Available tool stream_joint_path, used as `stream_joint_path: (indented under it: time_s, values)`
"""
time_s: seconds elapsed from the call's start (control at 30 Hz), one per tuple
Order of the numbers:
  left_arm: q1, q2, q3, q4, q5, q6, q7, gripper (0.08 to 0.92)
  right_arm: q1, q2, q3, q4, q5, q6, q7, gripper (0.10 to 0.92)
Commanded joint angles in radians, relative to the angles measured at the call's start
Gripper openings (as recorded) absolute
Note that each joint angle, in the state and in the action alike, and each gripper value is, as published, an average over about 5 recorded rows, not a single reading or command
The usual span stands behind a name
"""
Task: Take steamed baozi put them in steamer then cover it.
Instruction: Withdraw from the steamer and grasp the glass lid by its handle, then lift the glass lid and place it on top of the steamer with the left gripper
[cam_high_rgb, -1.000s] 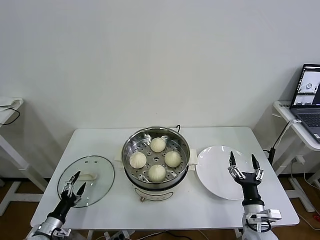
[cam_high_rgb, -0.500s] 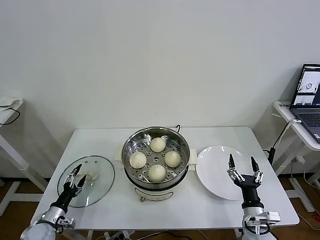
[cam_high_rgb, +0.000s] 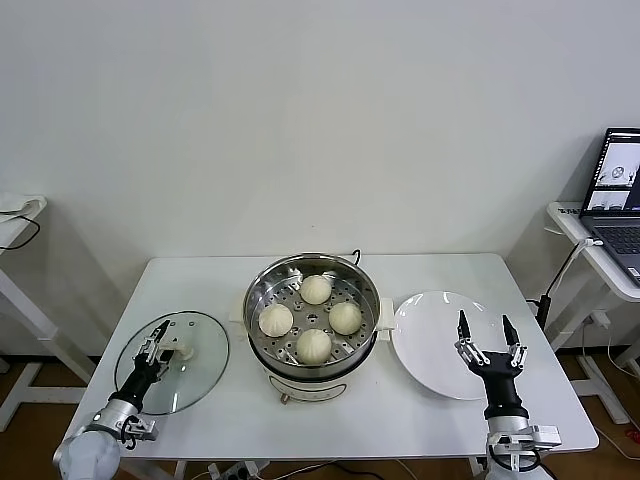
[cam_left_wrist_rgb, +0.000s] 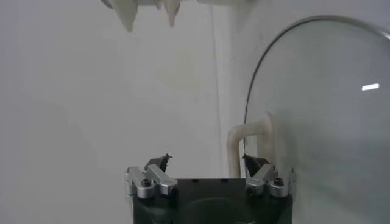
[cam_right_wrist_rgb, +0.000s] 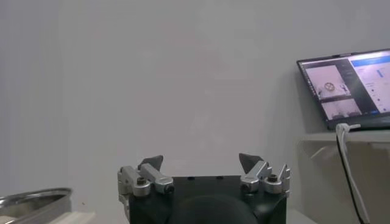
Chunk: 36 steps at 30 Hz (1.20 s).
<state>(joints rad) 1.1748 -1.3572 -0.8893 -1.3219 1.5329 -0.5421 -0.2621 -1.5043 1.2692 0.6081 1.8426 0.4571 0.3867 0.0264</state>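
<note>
Four cream-white baozi (cam_high_rgb: 315, 319) sit on the perforated tray inside the shiny steel steamer (cam_high_rgb: 263, 291) at the table's middle. The clear glass cover (cam_high_rgb: 196, 362) lies flat on the table to the steamer's left, its cream bar handle (cam_high_rgb: 181, 351) up. My left gripper (cam_high_rgb: 155, 342) is open, low over the cover just beside the handle; in the left wrist view the handle (cam_left_wrist_rgb: 251, 137) rises close to one fingertip (cam_left_wrist_rgb: 251, 162) of the left gripper (cam_left_wrist_rgb: 206, 160). My right gripper (cam_high_rgb: 488, 334) is open and empty, pointing forward over the white plate (cam_high_rgb: 425, 335).
The empty white plate lies right of the steamer. A laptop (cam_high_rgb: 615, 187) stands on a side table at the far right, also in the right wrist view (cam_right_wrist_rgb: 344, 86). Another stand's edge (cam_high_rgb: 15, 215) shows at the far left. The table's front edge is near both arms.
My left gripper has moved forward over the cover toward its handle. My right gripper has sunk slightly and stays open over the plate.
</note>
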Motion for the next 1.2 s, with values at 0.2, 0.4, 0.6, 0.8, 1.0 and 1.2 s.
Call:
stream_joint_path:
  time_s: [0.2,0.4,0.6,0.8,1.0,1.2]
  values:
    - [-0.030,-0.004,0.008,0.069,0.044,0.016,-0.060,0.532,0.007,0.000,-0.005,-0.015,-0.007,0.008,-0.001,0.823]
    - [-0.026,-0.008,0.007,0.048,0.042,0.030,-0.077,0.342,0.014,0.004,-0.009,-0.032,-0.015,0.021,0.000,0.823]
    - [0.012,-0.008,0.007,-0.069,0.005,0.051,-0.072,0.195,0.018,0.007,-0.014,-0.034,-0.020,0.024,0.000,0.823]
    - [0.080,0.006,-0.027,-0.258,-0.078,0.101,-0.015,0.189,0.020,0.007,-0.017,-0.020,-0.019,0.020,0.002,0.823]
    - [0.191,0.071,-0.026,-0.506,-0.315,0.290,0.126,0.189,0.021,0.004,-0.016,-0.009,-0.016,0.016,0.003,0.823]
    - [0.280,0.166,0.087,-0.718,-0.447,0.546,0.258,0.189,0.018,0.000,-0.015,-0.005,-0.013,0.018,0.002,0.823]
